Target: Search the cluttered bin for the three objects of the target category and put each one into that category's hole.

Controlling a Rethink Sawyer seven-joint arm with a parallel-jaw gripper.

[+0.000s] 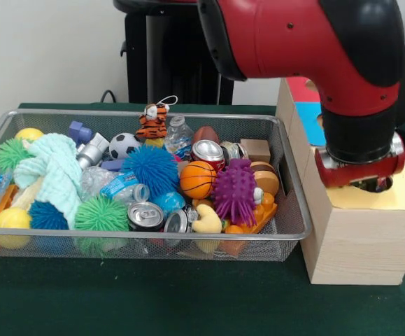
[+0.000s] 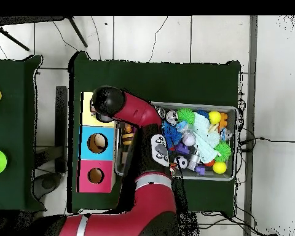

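The red arm reaches down at the right of the front picture. Its end sits right over the yellow hole on top of the wooden box. The gripper is hidden down there, so I cannot tell if it is closed on nothing or holding something.

The wire bin fills the left and middle of the picture. It is packed with toys: an orange basketball, a soccer ball, a purple spiky ball, cans and more.

From above, the box also has a blue hole and a pink hole.

What could go wrong? If the arm holds a toy, the toy could catch on the hole's edge and roll off the box.
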